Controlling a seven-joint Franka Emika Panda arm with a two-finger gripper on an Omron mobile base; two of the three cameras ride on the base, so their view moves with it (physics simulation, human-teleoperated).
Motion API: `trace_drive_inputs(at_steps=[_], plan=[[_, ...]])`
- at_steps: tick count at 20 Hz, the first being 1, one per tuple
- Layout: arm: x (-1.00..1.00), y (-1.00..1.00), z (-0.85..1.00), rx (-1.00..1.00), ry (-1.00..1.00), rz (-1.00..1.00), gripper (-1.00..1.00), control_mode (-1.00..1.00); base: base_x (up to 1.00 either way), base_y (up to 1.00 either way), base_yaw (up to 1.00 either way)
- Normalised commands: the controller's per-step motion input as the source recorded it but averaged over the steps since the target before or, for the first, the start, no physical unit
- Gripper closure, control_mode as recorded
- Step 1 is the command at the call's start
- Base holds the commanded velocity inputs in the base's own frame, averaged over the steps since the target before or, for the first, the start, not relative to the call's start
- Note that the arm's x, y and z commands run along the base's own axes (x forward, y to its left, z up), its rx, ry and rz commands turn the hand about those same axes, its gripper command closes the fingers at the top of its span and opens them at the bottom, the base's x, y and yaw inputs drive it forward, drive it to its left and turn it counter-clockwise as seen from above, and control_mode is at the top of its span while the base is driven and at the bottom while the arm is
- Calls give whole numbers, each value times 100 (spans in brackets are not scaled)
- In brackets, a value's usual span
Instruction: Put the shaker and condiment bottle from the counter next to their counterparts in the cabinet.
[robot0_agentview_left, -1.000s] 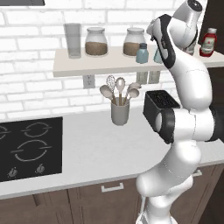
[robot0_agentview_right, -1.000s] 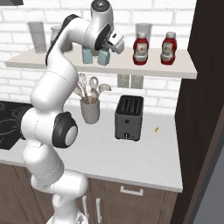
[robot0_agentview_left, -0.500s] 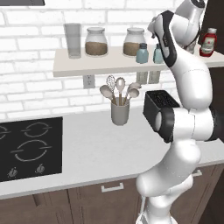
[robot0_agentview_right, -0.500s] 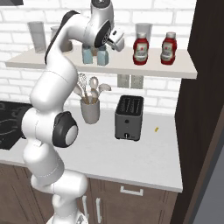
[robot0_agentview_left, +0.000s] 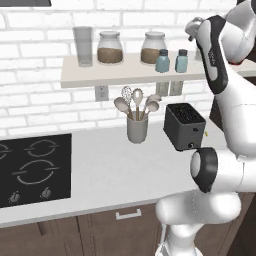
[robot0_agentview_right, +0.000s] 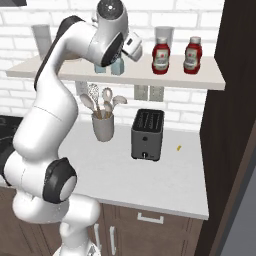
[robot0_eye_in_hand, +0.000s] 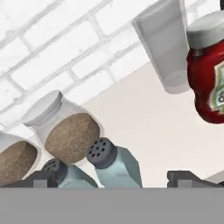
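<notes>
In the left base view, two blue-grey shakers (robot0_agentview_left: 162, 60) (robot0_agentview_left: 181, 60) stand side by side on the pale shelf (robot0_agentview_left: 90, 75), just in front of a brown-filled jar (robot0_agentview_left: 153, 47), with a second jar (robot0_agentview_left: 110, 47) and a tall grey glass (robot0_agentview_left: 83, 46) further left; the arm's wrist hangs close beside the right-hand shaker, so a careless swing of the forearm could sweep that shaker off the edge onto the worktop (robot0_agentview_left: 105, 165), toward the toaster (robot0_agentview_left: 185, 126) or the utensil holder (robot0_agentview_left: 137, 129). In the right base view, two red condiment bottles (robot0_agentview_right: 161, 55) (robot0_agentview_right: 193, 53) stand upright and a little apart on the same shelf, near the dark cabinet panel (robot0_agentview_right: 235, 100); the tool (robot0_agentview_right: 133, 47) sits at shelf height between the shakers and the nearer bottle, and a sideways move could tip that bottle, which looks top-heavy. Both pairs seem already in place, so the main risk is likely disturbing them on the way out. In the hand view, the tool (robot0_eye_in_hand: 113, 179) has its tips spread wide with nothing between them, one shaker (robot0_eye_in_hand: 114, 164) lies just ahead between the tips, the other (robot0_eye_in_hand: 65, 174) beside it, and a red bottle (robot0_eye_in_hand: 209, 70) stands at the right edge; any forward push would likely knock the shaker into the jar (robot0_eye_in_hand: 65, 131) behind.
</notes>
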Motion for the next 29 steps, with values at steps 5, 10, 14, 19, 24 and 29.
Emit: trace_drive_inputs(at_steps=[5,10,14,19,24,29], plan=[[-100,-18,-49,0,-16,0,-100,-100,0,0,0],[-100,0,-80,-1,-7,0,-100,-100,0,0,0],[-99,0,-91,-3,-4,0,-100,-100,0,0,0],[-91,0,-87,-3,-5,0,-100,-100,0,0,0],[-86,0,-82,-5,-4,0,-100,-100,0,0,0],[-52,0,-46,-6,0,0,-100,-100,0,0,0]])
